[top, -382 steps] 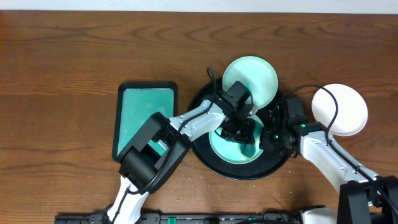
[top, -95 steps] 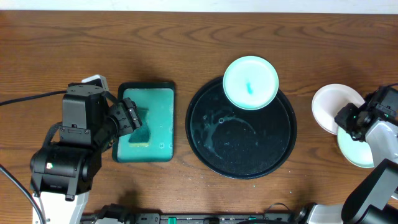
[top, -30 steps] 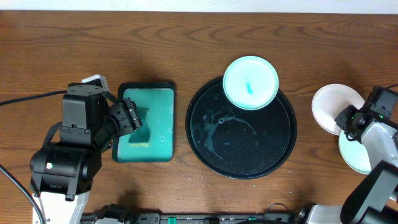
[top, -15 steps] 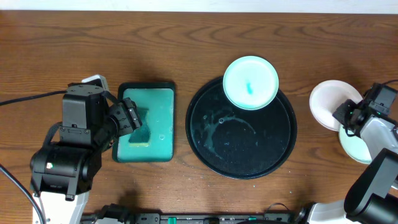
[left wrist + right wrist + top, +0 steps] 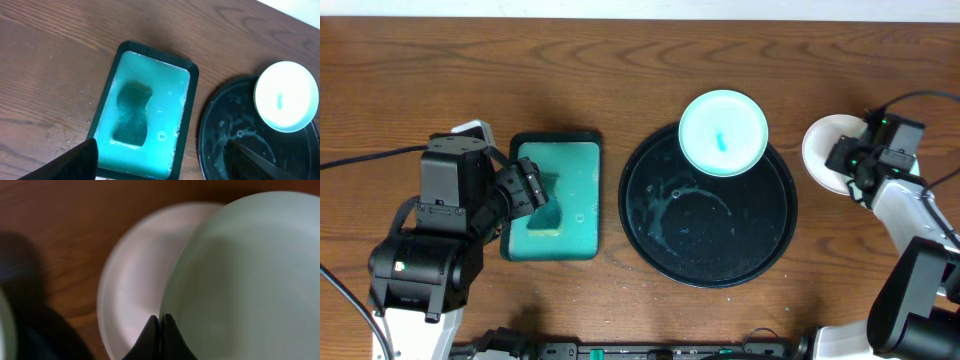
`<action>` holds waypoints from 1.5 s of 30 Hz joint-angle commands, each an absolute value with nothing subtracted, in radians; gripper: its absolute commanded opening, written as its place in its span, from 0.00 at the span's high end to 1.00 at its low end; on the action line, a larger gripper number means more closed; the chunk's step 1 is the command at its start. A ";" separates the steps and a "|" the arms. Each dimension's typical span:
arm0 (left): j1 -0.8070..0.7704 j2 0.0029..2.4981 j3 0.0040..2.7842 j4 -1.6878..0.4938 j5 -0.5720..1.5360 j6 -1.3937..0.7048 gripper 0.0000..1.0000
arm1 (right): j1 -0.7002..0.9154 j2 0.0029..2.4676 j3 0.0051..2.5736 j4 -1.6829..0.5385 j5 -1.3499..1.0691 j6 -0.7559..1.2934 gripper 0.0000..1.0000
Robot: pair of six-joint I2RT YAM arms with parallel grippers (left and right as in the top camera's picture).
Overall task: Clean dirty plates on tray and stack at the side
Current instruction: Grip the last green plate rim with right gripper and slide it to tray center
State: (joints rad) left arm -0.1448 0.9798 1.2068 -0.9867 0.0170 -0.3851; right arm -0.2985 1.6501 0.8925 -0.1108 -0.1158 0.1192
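Note:
A pale-mint plate with a teal smear rests on the far rim of the black tray, whose wet bottom shows pale streaks. Right of the tray lies a clean white plate. In the right wrist view my right gripper is shut on the rim of a second pale-mint plate, which overlaps the white one. The arm hides that plate in the overhead view. My left gripper hangs open above the teal container, holding nothing.
A teal rectangular container with a black rim sits left of the tray, with a dark sponge lying in its liquid. A black cable runs across the wood at far left.
My right gripper closed on the pale-mint plate and carried it from the lower right up over the white plate, which now sits slightly further left. The left arm has moved up and away from the tray to above the teal container.

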 commanded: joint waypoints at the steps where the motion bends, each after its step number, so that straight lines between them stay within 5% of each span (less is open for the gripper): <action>1: -0.141 0.979 1.229 -0.987 0.015 -0.377 0.20 | -0.242 1.629 0.890 -0.096 -0.152 0.030 0.99; 8: -0.141 0.979 1.229 -0.987 0.015 -0.377 0.20 | -0.166 1.629 0.890 -0.095 -0.115 -0.038 0.99; 10: -0.141 0.979 1.229 -0.987 0.015 -0.377 0.20 | -0.165 1.629 0.890 -0.097 -0.074 -0.010 0.46; 11: -0.141 0.979 1.229 -0.987 0.015 -0.377 0.20 | -0.165 1.629 0.890 -0.097 -0.076 -0.004 0.43; 15: -0.141 0.979 1.229 -0.987 0.015 -0.377 0.20 | -0.165 1.618 0.890 -0.108 -0.231 0.075 0.59; 19: -0.141 0.979 1.229 -0.987 0.015 -0.377 0.20 | -0.146 1.618 0.890 -0.118 -0.427 0.262 0.62; 23: -0.141 0.979 1.229 -0.987 0.015 -0.377 0.20 | -0.071 1.628 0.889 -0.128 -0.372 0.250 0.62; 31: -0.141 0.979 1.229 -0.987 0.015 -0.377 0.20 | 0.044 1.756 0.889 0.022 -0.030 0.052 0.31; 35: -0.141 0.979 1.229 -0.987 0.015 -0.377 0.20 | 0.043 1.832 0.889 0.112 0.004 0.029 0.49; 38: -0.141 0.979 1.229 -0.987 0.015 -0.377 0.20 | 0.041 1.846 0.889 0.107 -0.016 0.060 0.98; 45: -0.141 0.979 1.229 -0.987 0.015 -0.377 0.20 | 0.041 1.750 0.889 -0.012 -0.203 0.129 0.99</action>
